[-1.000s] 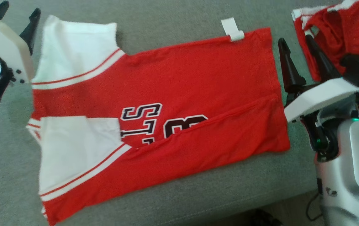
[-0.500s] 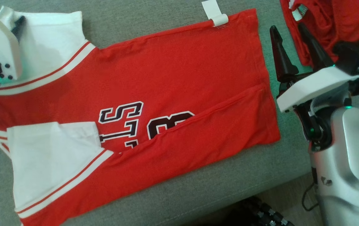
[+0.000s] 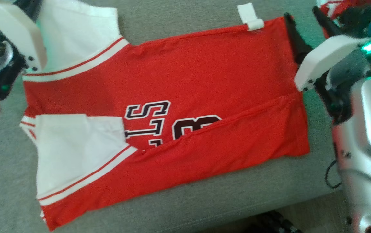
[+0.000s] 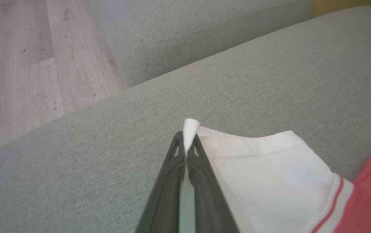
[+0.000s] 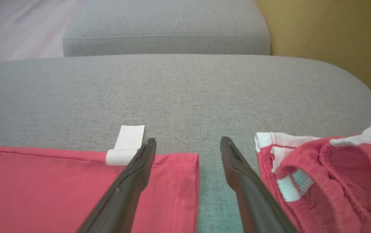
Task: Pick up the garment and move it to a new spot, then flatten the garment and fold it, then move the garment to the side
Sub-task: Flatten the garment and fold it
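The garment point(image 3: 179, 81) is a red jersey with white sleeves and dark lettering, spread on the grey sofa cushion point(image 3: 204, 200) with its near long edge folded over the middle. My left gripper point(image 4: 185, 137) is shut on the corner of the far white sleeve point(image 4: 269, 168); a tuft of white cloth sticks out past the fingertips. In the head view that left gripper point(image 3: 31, 6) sits at the top left. My right gripper point(image 5: 188, 142) is open at the jersey's far hem corner, left finger over red cloth, right finger over bare cushion. In the head view the right gripper point(image 3: 303, 16) is at the top right.
A white label point(image 5: 127, 144) lies at the far hem edge. Another crumpled red and white garment point(image 5: 328, 174) lies just right of my right gripper. A second grey cushion point(image 5: 166, 26) stands behind, a yellow surface point(image 5: 334, 32) to its right, wooden floor point(image 4: 26, 64) beyond the cushion.
My left gripper has closed on the far sleeve's corner. The right gripper has moved forward to the far hem corner and stays open. The head camera has shifted.
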`<state>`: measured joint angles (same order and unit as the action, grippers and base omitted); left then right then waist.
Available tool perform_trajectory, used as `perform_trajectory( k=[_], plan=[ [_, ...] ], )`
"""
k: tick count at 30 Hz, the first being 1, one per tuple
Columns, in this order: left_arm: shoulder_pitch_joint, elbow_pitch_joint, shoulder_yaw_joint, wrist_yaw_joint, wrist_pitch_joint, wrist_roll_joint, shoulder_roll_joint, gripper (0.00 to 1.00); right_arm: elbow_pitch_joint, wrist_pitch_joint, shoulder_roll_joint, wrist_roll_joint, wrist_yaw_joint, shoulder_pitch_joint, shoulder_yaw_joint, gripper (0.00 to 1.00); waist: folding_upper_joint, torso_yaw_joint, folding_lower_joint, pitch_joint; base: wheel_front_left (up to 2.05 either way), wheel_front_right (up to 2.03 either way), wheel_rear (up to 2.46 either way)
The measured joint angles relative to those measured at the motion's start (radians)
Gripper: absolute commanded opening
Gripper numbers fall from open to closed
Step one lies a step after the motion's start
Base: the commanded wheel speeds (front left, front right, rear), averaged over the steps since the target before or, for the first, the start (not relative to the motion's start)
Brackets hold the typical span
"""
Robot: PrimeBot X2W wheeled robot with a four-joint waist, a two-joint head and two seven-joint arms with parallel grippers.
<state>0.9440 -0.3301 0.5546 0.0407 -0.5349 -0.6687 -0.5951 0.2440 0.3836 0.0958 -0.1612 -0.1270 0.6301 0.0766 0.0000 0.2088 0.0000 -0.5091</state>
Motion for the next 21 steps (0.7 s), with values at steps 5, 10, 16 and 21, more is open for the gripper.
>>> perform_trajectory(
  k=[5, 10, 16, 21],
  plan=[
    [0.001, 0.019, 0.011, 0.008, 0.052, 0.0, 0.037, 0.0, 0.122, 0.058, 0.049, 0.026, 0.0, 0.072, -0.026, 1.0, 0.0, -0.051, 0.0, 0.002, 0.0, 0.0, 0.0],
    [0.001, 0.042, 0.029, 0.021, 0.082, 0.0, 0.061, 0.0, 0.212, 0.093, 0.056, 0.011, 0.0, 0.096, -0.019, 1.0, 0.0, -0.093, 0.0, 0.001, 0.0, 0.0, 0.0],
    [0.0, 0.053, 0.032, 0.023, 0.108, 0.0, 0.071, 0.0, 0.27, 0.089, 0.069, -0.01, 0.0, 0.123, -0.016, 0.09, 0.0, -0.116, 0.0, 0.007, 0.0, 0.0, 0.0],
    [-0.011, 0.056, 0.032, 0.03, 0.135, 0.0, 0.071, 0.0, 0.308, 0.05, 0.072, -0.027, 0.0, 0.13, -0.006, 0.0, 0.0, -0.123, 0.0001, 0.023, 0.0, 0.0, 0.0]
  ],
)
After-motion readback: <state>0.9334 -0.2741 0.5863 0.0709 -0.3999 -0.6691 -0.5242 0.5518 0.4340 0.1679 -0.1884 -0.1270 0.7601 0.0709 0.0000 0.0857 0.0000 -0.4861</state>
